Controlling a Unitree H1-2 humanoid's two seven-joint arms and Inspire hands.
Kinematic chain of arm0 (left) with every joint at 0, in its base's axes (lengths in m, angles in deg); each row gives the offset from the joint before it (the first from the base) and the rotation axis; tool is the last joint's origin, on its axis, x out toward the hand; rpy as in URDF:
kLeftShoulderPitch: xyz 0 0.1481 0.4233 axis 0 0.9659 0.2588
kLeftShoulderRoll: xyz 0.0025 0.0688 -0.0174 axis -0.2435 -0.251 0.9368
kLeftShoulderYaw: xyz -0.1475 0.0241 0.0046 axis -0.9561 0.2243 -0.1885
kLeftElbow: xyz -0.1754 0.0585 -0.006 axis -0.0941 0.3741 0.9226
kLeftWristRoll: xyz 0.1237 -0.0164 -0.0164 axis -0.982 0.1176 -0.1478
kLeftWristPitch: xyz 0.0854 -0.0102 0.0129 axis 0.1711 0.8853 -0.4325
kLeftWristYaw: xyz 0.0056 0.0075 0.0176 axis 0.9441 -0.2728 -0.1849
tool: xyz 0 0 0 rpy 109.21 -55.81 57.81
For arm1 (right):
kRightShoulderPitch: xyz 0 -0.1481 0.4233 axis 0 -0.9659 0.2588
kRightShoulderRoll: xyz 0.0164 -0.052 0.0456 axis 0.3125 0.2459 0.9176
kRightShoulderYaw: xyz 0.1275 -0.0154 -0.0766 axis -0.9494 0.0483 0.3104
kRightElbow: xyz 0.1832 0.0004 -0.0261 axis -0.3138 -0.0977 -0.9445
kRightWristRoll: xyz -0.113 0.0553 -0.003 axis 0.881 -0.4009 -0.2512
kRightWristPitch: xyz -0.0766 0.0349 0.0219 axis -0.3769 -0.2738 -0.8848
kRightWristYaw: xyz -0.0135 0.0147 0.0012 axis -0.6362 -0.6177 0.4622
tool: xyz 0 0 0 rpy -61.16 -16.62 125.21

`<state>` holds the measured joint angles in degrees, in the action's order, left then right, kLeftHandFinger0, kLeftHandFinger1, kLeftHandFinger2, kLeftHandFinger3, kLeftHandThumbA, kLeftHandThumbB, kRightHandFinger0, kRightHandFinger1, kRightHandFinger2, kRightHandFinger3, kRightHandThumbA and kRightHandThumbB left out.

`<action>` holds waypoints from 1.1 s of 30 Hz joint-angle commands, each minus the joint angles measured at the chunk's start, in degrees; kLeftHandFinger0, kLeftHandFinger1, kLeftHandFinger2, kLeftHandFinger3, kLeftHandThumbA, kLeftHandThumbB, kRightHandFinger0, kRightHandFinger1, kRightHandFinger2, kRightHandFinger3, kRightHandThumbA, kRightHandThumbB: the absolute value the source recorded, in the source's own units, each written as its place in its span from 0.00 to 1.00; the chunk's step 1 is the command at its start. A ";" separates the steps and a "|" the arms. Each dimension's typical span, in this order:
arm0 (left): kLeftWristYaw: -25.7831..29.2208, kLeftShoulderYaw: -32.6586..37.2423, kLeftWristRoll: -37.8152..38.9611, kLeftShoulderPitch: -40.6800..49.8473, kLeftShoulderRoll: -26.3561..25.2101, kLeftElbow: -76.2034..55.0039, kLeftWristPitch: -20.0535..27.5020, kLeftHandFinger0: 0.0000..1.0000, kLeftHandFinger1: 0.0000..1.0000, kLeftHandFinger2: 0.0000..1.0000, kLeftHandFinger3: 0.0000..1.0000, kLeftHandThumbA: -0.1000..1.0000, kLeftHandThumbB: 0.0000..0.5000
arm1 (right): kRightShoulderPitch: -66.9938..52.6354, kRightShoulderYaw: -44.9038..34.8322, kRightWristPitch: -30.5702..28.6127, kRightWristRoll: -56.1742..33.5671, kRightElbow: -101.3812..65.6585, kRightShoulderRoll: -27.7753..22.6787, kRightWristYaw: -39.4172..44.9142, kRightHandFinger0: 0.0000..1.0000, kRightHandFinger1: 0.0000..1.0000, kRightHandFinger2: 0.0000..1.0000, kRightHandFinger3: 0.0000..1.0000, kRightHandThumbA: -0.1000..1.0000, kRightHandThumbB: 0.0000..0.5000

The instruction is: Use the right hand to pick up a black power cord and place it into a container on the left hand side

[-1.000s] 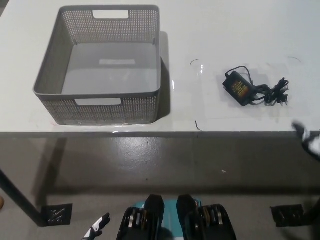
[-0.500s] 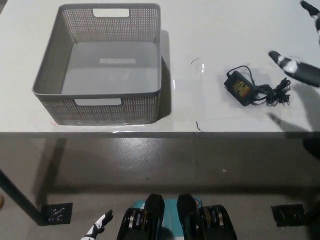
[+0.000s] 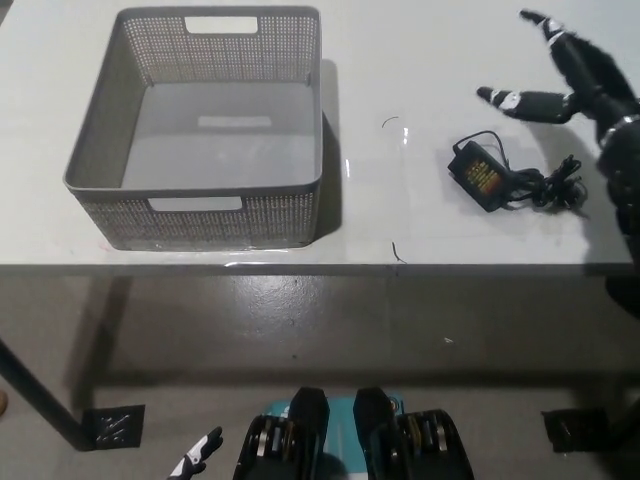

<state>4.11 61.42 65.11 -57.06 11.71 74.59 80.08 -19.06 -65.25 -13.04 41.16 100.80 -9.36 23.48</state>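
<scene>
Head view, reading from left to right: the white left hand [image 3: 197, 466] sits at the bottom left, at about table height and just off the near edge of the surface; only a small part of it shows, so I cannot tell whether it is open or closed. It has no part in this step, which likely explains why it hangs out of the way.

On the left half of the white surface [image 3: 420, 60] stands the grey perforated container [image 3: 105, 205], upright, with cut-out handles on its near and far walls. Nothing lies inside it, and its open top faces up, ready to receive a drop from above.

Further right, well apart from the container, lies the black power cord [image 3: 512, 178]: a blocky adapter with an orange label on its left end and the cable bunched in a loose tangle to its right. It rests flat on the surface, untouched.

At the far right the black right hand [image 3: 572, 80] hovers beyond and just right of the cord, fingers spread wide apart and holding nothing. That wide spread suits an approach to a lumpy, irregular bundle, since the tangle offers no single clean edge. The pick-up is not yet made; the hand needs to come nearer and lower over the adapter or the bunched cable before closing.
</scene>
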 commanded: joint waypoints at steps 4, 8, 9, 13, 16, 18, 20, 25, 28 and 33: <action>0.45 -0.49 -0.25 -0.52 -0.49 -1.20 2.27 1.00 1.00 1.00 1.00 0.91 0.45 | 7.80 3.70 3.21 2.75 8.65 2.76 1.00 1.00 1.00 1.00 1.00 0.82 1.00; 0.39 -0.72 -0.37 -1.01 -0.64 -1.27 2.14 1.00 1.00 1.00 1.00 0.91 0.44 | 8.19 4.67 4.74 2.34 12.23 4.17 1.52 1.00 1.00 1.00 1.00 0.80 1.00; 0.30 -0.74 -0.26 -0.97 -0.64 -1.37 2.02 1.00 1.00 1.00 1.00 0.91 0.44 | 8.20 4.73 5.02 2.07 12.69 4.34 1.81 1.00 1.00 1.00 1.00 0.79 1.00; 0.05 -0.85 -0.47 -1.38 -0.88 -1.88 1.63 1.00 1.00 1.00 1.00 0.91 0.41 | 8.16 4.75 4.24 1.24 14.45 4.59 1.95 1.00 1.00 1.00 1.00 0.76 1.00; 0.30 -0.96 -0.56 -1.75 -0.95 -1.57 2.18 1.00 1.00 1.00 1.00 0.90 0.39 | 8.85 4.75 3.69 1.08 16.69 4.94 1.63 1.00 1.00 1.00 1.00 0.75 1.00; 0.37 -1.03 -0.44 -1.86 -0.97 -1.40 2.37 1.00 1.00 1.00 1.00 0.90 0.39 | 9.22 4.95 3.57 1.28 17.62 5.10 1.40 1.00 1.00 1.00 1.00 0.74 1.00; 0.41 -1.19 -0.28 -2.11 -1.02 -1.27 2.39 1.00 1.00 1.00 1.00 0.88 0.39 | 9.74 5.11 3.62 1.34 18.48 5.26 1.57 1.00 1.00 1.00 1.00 0.74 1.00; -0.01 -1.33 0.14 -2.45 -1.22 -1.67 1.83 1.00 1.00 1.00 1.00 0.89 0.40 | 10.40 6.56 3.59 2.22 20.02 4.99 2.51 1.00 1.00 1.00 1.00 0.78 1.00; 0.08 -1.30 -0.05 -2.47 -1.20 -1.70 1.86 1.00 1.00 1.00 1.00 0.90 0.41 | 10.59 6.97 3.41 2.16 21.44 5.03 2.00 1.00 1.00 1.00 1.00 0.77 1.00; -0.19 -1.49 0.12 -3.12 -1.31 -1.97 1.15 1.00 1.00 1.00 1.00 0.91 0.44 | 11.01 7.53 3.52 1.85 22.70 4.82 1.88 1.00 1.00 1.00 1.00 0.76 1.00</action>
<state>4.09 60.68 65.18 -59.68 11.35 74.55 80.25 -12.08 -58.00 -9.71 42.34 123.15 -3.86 24.90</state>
